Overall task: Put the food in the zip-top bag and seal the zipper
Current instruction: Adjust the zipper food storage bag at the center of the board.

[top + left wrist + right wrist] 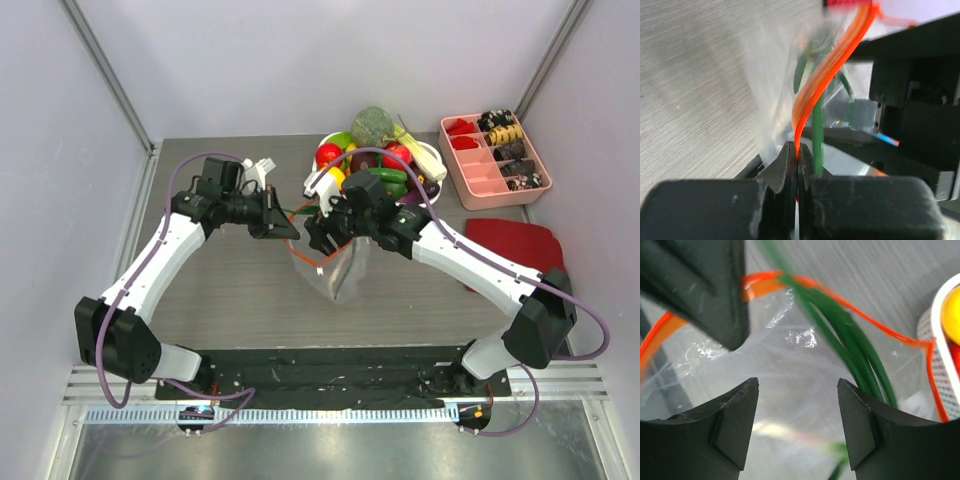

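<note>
The clear zip-top bag (pixel 338 272) stands mouth-up at the table's middle. My left gripper (pixel 287 226) is shut on its orange-red zipper (pixel 812 95), pinching the strip at the bag's left end (pixel 799 149). Over the mouth my right gripper (pixel 797 390) hangs open, nothing between its fingers. Thin green stalks (pixel 840 335) stick out of the bag's mouth, across the zipper (pixel 890 332). The rest of the food sits in a white bowl (pixel 433 160) behind: a grey-green head (pixel 372 125), a red fruit (pixel 328 155), a dark green cucumber (pixel 386 178).
A pink divided tray (pixel 478 190) with small pieces stands at the back right. In front of it lies a dark red cloth (pixel 515 245). White walls close in both sides. The bowl's rim (pixel 940 340) lies close behind the bag.
</note>
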{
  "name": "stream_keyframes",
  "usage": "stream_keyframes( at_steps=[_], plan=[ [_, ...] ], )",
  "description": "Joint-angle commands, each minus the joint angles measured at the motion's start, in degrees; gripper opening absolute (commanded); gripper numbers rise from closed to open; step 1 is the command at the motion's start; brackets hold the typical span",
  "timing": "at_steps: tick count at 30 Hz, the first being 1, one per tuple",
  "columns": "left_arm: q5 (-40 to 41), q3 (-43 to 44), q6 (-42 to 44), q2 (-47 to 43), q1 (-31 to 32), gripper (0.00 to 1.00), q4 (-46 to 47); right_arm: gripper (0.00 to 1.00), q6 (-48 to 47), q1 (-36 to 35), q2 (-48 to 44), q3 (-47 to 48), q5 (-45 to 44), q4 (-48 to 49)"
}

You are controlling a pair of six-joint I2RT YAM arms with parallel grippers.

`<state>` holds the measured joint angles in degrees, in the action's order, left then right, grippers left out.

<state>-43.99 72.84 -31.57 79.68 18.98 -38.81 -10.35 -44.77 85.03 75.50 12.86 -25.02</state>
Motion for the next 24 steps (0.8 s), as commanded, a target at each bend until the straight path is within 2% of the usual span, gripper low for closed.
stream_keyframes(
  at_steps=[1, 4, 7, 12, 14, 16, 18, 20, 24],
  plan=[
    [-1.4, -0.9, 3.6, -2.1, 1.8, 0.00, 1.5, 0.70, -3.4, -0.4, 0.0, 0.0, -6.3, 7.7],
    [-3.4, -1.5, 4.1, -2.5, 2.6, 0.00, 2.2, 0.66, -4.6, -1.8, 0.9, -0.8, -10.1, 10.2],
    [-1.8, -2.5, 4.9, -3.0, 3.0, 0.00, 1.7, 0.68, -3.1, -1.7, 1.1, 0.0, -10.8, 10.5],
    [3.1, -3.1, 6.1, -2.6, 2.5, 0.00, 0.1, 0.79, 6.3, 1.4, -3.5, 3.1, 1.7, 12.0],
    [3.3, -2.3, 5.8, -2.5, 1.5, 0.00, 0.7, 0.84, 8.8, 3.4, -4.1, 5.0, 2.1, 12.2],
    [3.6, -1.3, 6.3, -2.4, 1.1, 0.00, 0.3, 0.86, 13.5, 6.7, -3.7, 7.1, 3.3, 12.2],
    [3.5, -0.9, 6.3, -2.6, 1.1, 0.00, 0.7, 0.87, 17.3, 13.8, -2.3, 8.7, 7.2, 11.7],
    [3.6, -0.9, 6.0, -2.8, 1.1, 0.00, 1.0, 0.87, 18.1, 20.4, 0.6, 11.8, 8.6, 10.9],
    [3.8, -1.1, 6.0, -3.2, 1.1, 0.00, 1.3, 0.89, 15.1, 27.0, 5.7, 17.7, 8.3, 8.8]
  ],
)
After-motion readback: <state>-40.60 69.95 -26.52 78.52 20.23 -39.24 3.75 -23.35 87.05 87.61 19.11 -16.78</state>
